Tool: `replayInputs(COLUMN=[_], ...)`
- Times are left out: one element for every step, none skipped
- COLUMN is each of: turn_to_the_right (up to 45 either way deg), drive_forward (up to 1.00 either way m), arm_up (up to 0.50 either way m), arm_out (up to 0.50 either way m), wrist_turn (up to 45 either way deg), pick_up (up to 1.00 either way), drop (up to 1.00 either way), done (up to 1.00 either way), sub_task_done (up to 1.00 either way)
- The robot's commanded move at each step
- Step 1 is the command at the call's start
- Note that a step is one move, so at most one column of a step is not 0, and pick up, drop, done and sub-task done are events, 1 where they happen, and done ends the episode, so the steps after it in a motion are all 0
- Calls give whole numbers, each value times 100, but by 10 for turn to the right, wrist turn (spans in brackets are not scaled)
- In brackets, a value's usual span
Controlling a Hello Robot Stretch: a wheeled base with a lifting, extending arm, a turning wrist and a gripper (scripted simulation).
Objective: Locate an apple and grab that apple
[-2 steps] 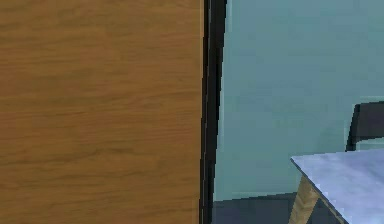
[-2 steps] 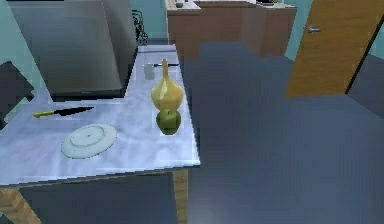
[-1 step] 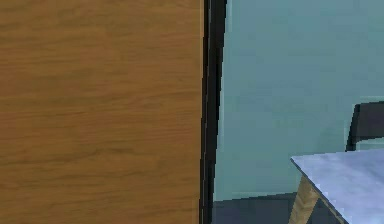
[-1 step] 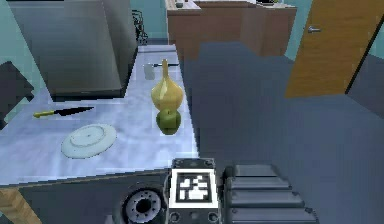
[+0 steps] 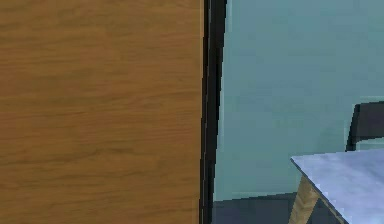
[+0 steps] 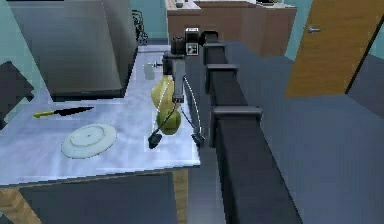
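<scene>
Although nothing hangs clear of the surface yet, the hunting part of the job looks finished. A rounded yellow-green fruit point(image 6: 171, 121), which I take for the apple, lies on the pale worktop point(image 6: 60, 165) close to the edge on the arm's side. At twelve o'clock from it, touching or nearly so, stands a taller yellow-green thing point(image 6: 163, 93) that I cannot name.

The dark arm point(image 6: 235, 140) lies stretched out alongside that edge, and from its far end two thin fingers point(image 6: 155, 141) run down on either side of the fruit. Whether the jaws touch the apple or merely flank it I cannot tell. Nor can I tell whether they have hold of anything, since the fruit sits on the worktop.

A white plate point(image 6: 88, 140) lies at eight o'clock from the apple, and a knife point(image 6: 65, 110) at ten o'clock, both well apart from it. Looking ahead, a wooden door point(image 5: 100, 110) takes the nine o'clock side, and a pale table corner point(image 5: 345, 175) pokes in at four o'clock.

By my reckoning the approach is made — what is left is a sure grip and a lift clear of the surface.
</scene>
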Motion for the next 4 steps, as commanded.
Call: replayInputs(turn_to_the_right=[0,0,0,0], drive_forward=[0,0,0,0], arm_up=[0,0,0,0], arm_out=[0,0,0,0], wrist_turn=[450,450,450,210], pick_up=[0,0,0,0], drop=[0,0,0,0], done=[0,0,0,0], sub_task_done=[0,0,0,0])
